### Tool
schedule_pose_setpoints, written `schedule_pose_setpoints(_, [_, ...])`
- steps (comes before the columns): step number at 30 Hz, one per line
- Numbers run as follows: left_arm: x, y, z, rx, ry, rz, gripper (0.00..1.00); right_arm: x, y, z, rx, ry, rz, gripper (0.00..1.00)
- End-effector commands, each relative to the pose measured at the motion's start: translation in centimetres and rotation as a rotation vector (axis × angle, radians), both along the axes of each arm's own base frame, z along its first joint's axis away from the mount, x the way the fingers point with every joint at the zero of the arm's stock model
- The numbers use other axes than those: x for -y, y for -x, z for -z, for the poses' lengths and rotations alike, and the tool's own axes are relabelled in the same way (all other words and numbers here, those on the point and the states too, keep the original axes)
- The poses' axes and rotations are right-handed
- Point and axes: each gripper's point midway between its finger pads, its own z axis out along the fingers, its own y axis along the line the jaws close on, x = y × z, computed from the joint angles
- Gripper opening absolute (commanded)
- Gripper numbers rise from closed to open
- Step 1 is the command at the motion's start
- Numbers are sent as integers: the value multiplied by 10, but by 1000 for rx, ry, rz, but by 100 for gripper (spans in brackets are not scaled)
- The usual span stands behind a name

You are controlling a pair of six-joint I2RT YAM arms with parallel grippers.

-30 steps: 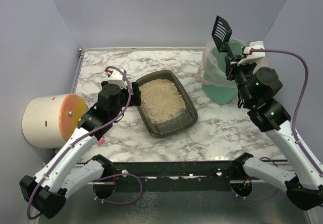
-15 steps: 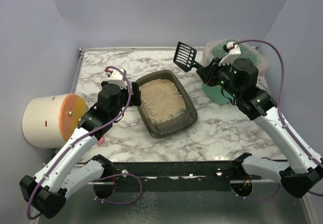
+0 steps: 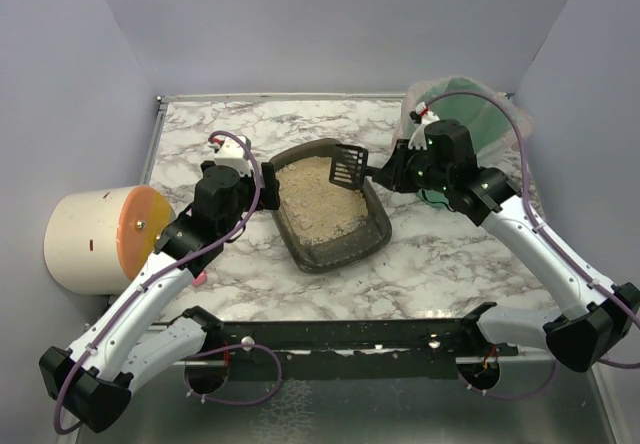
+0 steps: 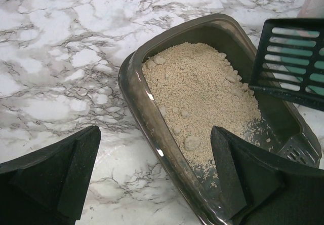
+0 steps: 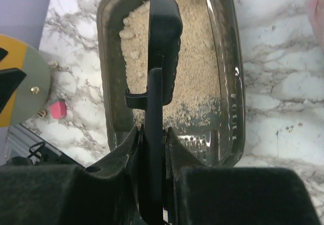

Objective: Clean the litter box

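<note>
**Overhead view, left to right.** A cream drum [image 3: 95, 239] with an orange face is seen at the table's left edge. The left gripper [image 3: 266, 182] is spread wide and empty beside the left rim of the litter box [image 3: 345, 247], which is placed mid-table [image 3: 440, 254], between the arms. A black slotted scoop [image 3: 347, 167] is clamped by its handle in the right gripper [image 3: 392, 172], its blade held over the litter. A green bucket [image 3: 480, 124] is set at the rear right.
</note>
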Motion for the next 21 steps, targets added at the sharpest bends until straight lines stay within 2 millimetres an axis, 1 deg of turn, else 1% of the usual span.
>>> schedule_pose_setpoints(1, [1,1,9,-17,-16,3,99,-2,18,32,-216,-1,36,0])
schedule_pose_setpoints(4, [1,0,9,-18,-17,2,99,-6,24,38,-304,-40,68,0])
schedule_pose_setpoints(6, [1,0,9,-17,-17,2,99,-12,28,36,-340,-54,42,0])
schedule_pose_setpoints(8, [1,0,9,-19,-18,2,99,-14,27,36,-359,-30,29,1])
schedule_pose_setpoints(11, [1,-1,9,-18,-16,4,99,-16,28,49,-426,24,1,1])
schedule_pose_setpoints(15, [2,-1,10,-21,-16,4,99,-32,39,69,-552,13,-81,1])
schedule_pose_setpoints(18, [2,-1,10,-22,-17,4,99,-33,41,83,-605,13,-63,1])
schedule_pose_setpoints(21, [2,-1,11,-23,-19,4,99,-34,40,89,-630,1,-28,1])
